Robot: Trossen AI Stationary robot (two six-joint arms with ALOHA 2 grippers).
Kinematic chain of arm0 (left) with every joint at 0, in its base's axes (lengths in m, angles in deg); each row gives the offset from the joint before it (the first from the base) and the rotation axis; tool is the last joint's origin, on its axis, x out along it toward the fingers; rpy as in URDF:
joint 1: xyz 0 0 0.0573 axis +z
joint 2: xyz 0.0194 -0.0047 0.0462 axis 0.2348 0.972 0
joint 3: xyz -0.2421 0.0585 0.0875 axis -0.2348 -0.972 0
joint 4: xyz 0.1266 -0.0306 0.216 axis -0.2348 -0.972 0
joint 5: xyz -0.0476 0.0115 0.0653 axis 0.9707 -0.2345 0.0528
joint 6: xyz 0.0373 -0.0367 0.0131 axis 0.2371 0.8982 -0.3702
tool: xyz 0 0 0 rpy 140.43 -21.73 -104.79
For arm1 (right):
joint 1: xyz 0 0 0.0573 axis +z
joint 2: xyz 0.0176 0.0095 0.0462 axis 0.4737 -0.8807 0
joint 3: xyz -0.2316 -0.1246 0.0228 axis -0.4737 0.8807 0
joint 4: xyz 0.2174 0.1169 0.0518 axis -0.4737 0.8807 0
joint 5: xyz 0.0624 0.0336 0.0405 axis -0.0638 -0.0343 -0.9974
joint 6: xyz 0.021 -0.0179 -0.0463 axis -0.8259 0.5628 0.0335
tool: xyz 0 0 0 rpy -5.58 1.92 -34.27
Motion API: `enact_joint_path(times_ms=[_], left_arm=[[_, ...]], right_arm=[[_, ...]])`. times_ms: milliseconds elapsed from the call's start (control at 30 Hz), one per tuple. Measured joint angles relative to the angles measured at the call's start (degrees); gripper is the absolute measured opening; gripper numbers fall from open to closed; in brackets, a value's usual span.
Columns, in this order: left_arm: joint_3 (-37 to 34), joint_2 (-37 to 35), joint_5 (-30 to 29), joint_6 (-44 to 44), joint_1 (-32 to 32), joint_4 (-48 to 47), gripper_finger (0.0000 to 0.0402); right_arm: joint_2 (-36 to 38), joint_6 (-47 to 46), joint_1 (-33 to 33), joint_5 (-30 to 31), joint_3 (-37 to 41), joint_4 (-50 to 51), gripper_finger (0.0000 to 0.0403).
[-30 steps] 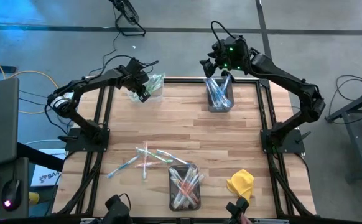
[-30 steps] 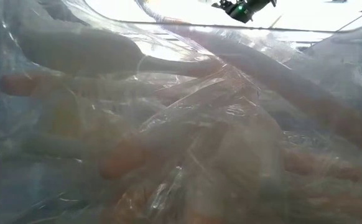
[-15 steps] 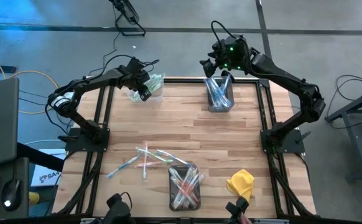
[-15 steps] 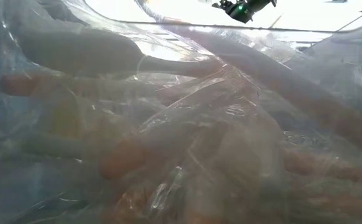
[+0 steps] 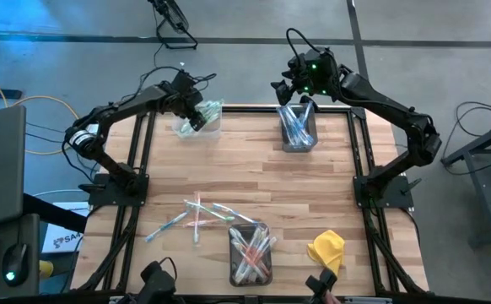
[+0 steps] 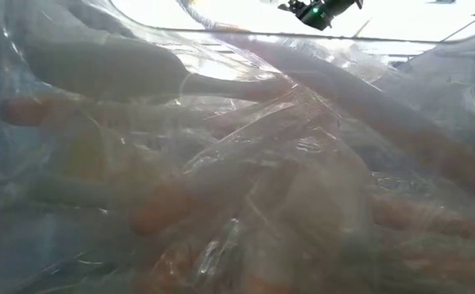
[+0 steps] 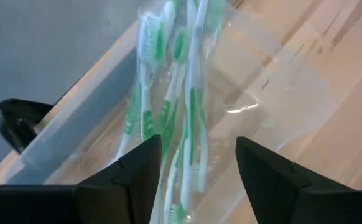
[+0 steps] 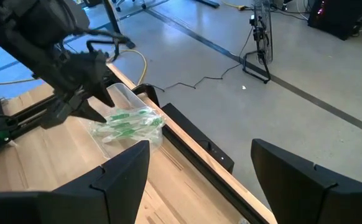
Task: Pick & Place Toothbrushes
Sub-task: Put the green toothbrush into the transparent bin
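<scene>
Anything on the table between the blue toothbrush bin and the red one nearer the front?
Nothing: the high view shows bare wood between the clear bin of blue toothbrushes and the clear bin of red toothbrushes.

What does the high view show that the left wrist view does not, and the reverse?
Only the high view shows the whole wooden table, the clear bin of blue-accented toothbrushes under the right tool, the bin of pink-red ones, loose toothbrushes and the crumpled yellow cloth. Only the left wrist view shows the left tool's open dark fingers up close. Both show the clear plastic bin of green-accented toothbrushes at the table's far left edge.
</scene>
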Motion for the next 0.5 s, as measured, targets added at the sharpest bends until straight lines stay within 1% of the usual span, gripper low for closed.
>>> enact_joint_path(times_ms=[133,200,300,500], left_arm=[[4.28,0.00,0.05,1.86,-0.07,-5.32,0.0201],[5.27,-0.32,0.17,2.56,-0.83,-6.43,0.0194],[5.28,-1.74,0.56,3.65,-2.48,-7.35,0.0169],[5.25,-6.17,0.63,5.11,-8.02,-13.26,0.0117]], right_arm=[[0.00,0.00,0.03,-0.68,0.00,0.14,0.0274],[0.00,0.03,0.03,-2.79,0.00,0.70,0.0274],[0.00,0.18,0.03,-5.98,0.00,1.46,0.0272],[0.00,0.22,0.05,-7.78,0.00,2.66,0.0258]])
